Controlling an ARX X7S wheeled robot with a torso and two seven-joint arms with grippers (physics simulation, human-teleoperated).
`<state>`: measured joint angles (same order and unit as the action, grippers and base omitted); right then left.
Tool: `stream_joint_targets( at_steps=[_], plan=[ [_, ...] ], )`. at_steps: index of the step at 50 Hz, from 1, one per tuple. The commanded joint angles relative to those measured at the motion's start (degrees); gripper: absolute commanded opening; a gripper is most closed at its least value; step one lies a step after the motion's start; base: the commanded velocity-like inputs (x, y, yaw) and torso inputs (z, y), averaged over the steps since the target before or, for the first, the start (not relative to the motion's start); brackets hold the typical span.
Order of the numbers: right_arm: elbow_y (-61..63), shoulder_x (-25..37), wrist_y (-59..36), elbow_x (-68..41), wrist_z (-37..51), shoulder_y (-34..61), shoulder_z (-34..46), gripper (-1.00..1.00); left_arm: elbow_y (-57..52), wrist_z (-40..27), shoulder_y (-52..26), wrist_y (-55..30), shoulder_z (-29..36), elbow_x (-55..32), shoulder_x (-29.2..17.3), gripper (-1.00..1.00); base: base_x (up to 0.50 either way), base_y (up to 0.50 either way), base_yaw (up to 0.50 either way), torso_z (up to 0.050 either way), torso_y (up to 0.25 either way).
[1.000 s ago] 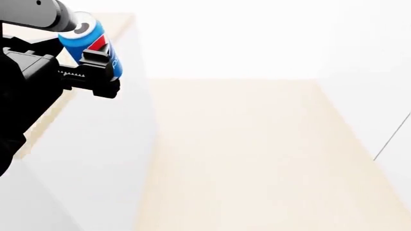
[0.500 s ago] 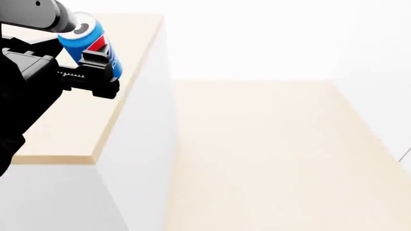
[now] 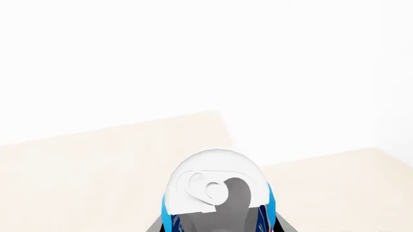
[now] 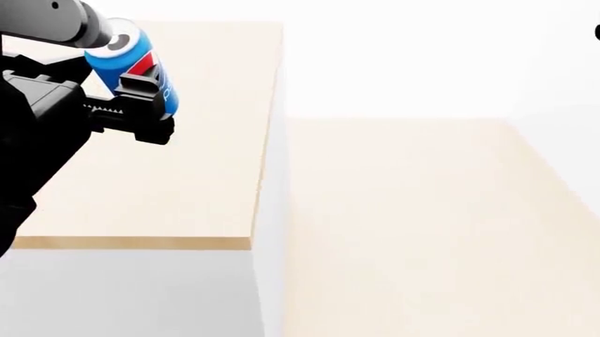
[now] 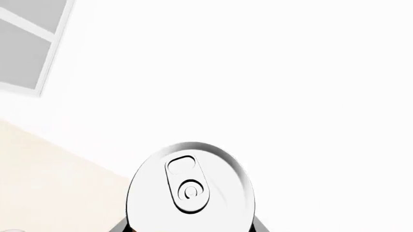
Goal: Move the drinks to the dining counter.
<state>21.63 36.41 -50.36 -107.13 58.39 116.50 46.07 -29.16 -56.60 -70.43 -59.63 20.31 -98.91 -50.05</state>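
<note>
A blue Pepsi can [image 4: 129, 60] hangs tilted at the head view's upper left, with my left gripper [image 4: 140, 88] shut on it. It is held above the pale beige dining counter [image 4: 197, 175]. In the left wrist view the can's silver top [image 3: 216, 186] faces the camera, with the counter slab [image 3: 96, 169] beyond it. My right gripper [image 5: 190, 228] is shut on a second can [image 5: 190, 186]. Only that can's silver top shows, so I cannot tell its colour. The right gripper is outside the head view. No other drink is in view.
The counter's front edge [image 4: 131, 243] and right edge [image 4: 267, 140] drop off to white sides. A lower beige surface [image 4: 422, 225] lies to its right. White walls lie beyond, and a grey-framed panel [image 5: 26, 43] shows in the right wrist view.
The head view has swung, so the counter now fills far more of the left side and its right edge sits further right. The Pepsi can stays in my left gripper.
</note>
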Motion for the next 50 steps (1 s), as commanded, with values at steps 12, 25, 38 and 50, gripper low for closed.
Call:
stream_joint_targets(
  at_steps=[12,25,38,50],
  plan=[
    [0.0,0.2,-0.5,1.1,-0.6,-0.1,-0.7,-1.00,0.0,-0.2,-0.2,0.6,0.2,0.0,-0.3,-1.00,0.07,0.50,0.00,0.000,0.001],
    [0.5,0.2,-0.3,1.1,-0.4,-0.6,-0.7,-1.00,-0.1,0.1,0.2,0.9,0.5,0.4,-0.2,-1.00,0.17,0.50,0.00,0.000,0.001],
    [0.3,0.2,-0.3,0.9,-0.6,-0.6,-0.8,-1.00,0.1,0.1,-0.3,1.0,0.8,0.5,-0.1,-1.00,0.20,0.49,0.00,0.001,0.001],
    [0.5,0.2,-0.1,0.8,-0.3,-0.8,-0.9,-1.00,0.0,0.1,-0.5,1.1,1.0,0.3,-0.2,-1.00,0.23,0.39,0.00,0.000,0.001]
  ],
)
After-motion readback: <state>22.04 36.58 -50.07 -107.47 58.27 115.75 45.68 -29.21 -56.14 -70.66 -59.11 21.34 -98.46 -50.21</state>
